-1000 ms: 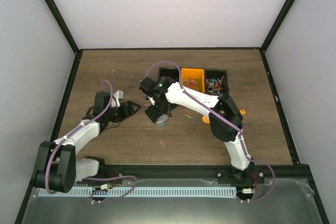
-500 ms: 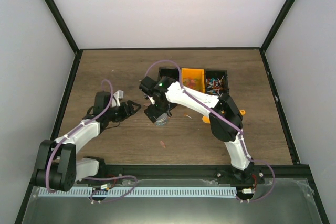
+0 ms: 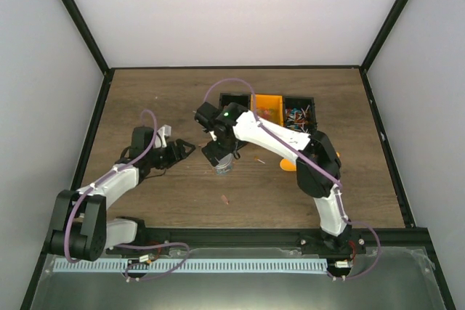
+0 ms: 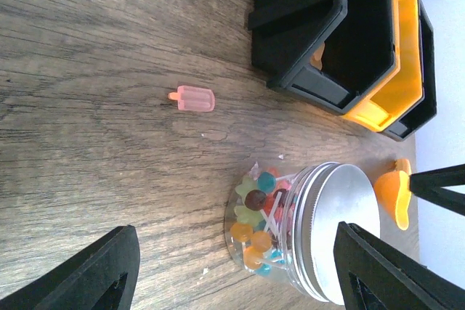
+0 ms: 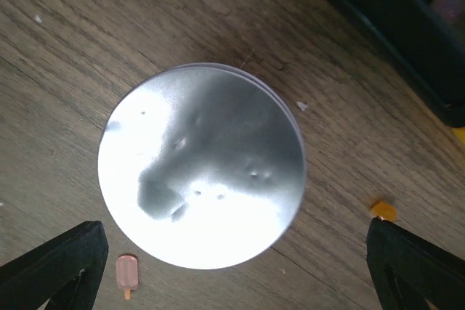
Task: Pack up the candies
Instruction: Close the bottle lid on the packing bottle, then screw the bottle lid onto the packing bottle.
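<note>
Candies (image 4: pixel 254 212) are shown inside a lidded jar (image 4: pixel 312 259) on the table (image 4: pixel 87 107), near the bins (image 4: pixel 327 34). The jar could be toppled if it is struck off-centre by a descending finger. Both grippers are spread wide and empty. The right gripper (image 5: pixel 232 224) is directly above the lid (image 5: pixel 201 165), and the left gripper (image 4: pixel 234 229) is apart, beside the jar. One pink candy (image 4: pixel 192 98) lies loose.

A jar (image 3: pixel 222 167) stands at the middle of the table (image 3: pixel 160 92), with candies (image 4: pixel 254 230) in it and a lid (image 5: pixel 202 165) on it. Three bins (image 4: pixel 305 63) sit side by side in a row beyond it, toward the far right. A scoop (image 4: pixel 392 194) lies right of the jar. One loose sweet (image 3: pixel 225 198) lies on the jar's near side, a second sweet (image 4: pixel 193 98) to its far left.
</note>
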You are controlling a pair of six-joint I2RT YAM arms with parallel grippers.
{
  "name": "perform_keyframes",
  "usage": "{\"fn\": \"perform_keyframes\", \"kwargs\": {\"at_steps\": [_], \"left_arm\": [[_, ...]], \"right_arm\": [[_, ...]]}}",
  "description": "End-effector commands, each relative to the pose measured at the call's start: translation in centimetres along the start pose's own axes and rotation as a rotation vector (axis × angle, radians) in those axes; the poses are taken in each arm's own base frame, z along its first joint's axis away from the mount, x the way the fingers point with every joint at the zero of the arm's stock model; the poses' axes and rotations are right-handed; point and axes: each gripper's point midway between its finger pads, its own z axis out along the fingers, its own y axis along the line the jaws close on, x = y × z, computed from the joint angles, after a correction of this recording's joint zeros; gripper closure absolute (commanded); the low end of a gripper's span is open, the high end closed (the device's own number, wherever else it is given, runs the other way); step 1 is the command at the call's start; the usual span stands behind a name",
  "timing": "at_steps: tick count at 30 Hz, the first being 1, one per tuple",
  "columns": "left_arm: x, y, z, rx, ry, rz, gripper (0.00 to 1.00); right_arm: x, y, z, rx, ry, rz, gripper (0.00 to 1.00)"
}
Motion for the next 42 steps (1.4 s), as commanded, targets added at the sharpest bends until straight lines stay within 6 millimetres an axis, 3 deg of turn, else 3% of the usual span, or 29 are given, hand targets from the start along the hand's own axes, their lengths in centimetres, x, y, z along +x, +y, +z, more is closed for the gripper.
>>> {"fn": "perform_keyframes", "kwargs": {"at_steps": [1, 3, 5, 7, 10, 14, 20, 28, 32, 37, 42], "left_arm": [[-1.3, -1.1, -0.1, 0.028, -0.021, 0.030, 0.25], [-1.5, -1.2, 0.0, 0.030, -0.023, 0.030, 0.25], [-1.7, -1.4, 0.0, 0.034, -0.026, 0.030, 0.25], [-1.8, -1.6, 0.1, 0.039, -0.024, 0.032, 0.25], [-1.9, -1.7, 0.1, 0.041, -0.020, 0.030, 0.25], [-1.9, -1.8, 0.1, 0.044, -0.017, 0.029, 0.25], [-1.8, -1.8, 0.1, 0.041, -0.014, 0.025, 0.25], [-1.7, -1.6, 0.0, 0.031, -0.008, 0.028, 0.25], [-1.7, -1.6, 0.1, 0.031, -0.006, 0.026, 0.25], [-1.6, -1.6, -0.1, 0.029, -0.009, 0.030, 0.25], [-1.4, -1.4, -0.1, 0.024, -0.005, 0.030, 0.25]], "right_arm": [[-1.0, -1.3, -4.2, 0.000, -0.103, 0.058, 0.00], [-1.4, -1.3, -5.3, -0.017, -0.140, 0.062, 0.02], [-1.7, -1.1, -6.0, -0.048, -0.177, 0.067, 0.13], [-1.7, -0.7, -6.4, -0.115, -0.197, 0.092, 0.32], [-1.7, 0.0, -6.5, -0.263, -0.235, 0.135, 0.71], [-1.0, 1.4, -5.9, -0.492, -0.262, 0.166, 0.97], [0.3, 2.8, -5.2, -0.716, -0.274, 0.187, 0.99], [-1.5, 3.0, -6.4, -0.748, -0.321, 0.166, 0.99], [-1.4, 2.8, -4.7, -0.744, -0.289, 0.178, 0.99], [0.2, 2.1, -1.6, -0.765, -0.233, 0.227, 0.99], [0.8, 1.8, -0.1, -0.765, -0.194, 0.250, 0.99]]}}
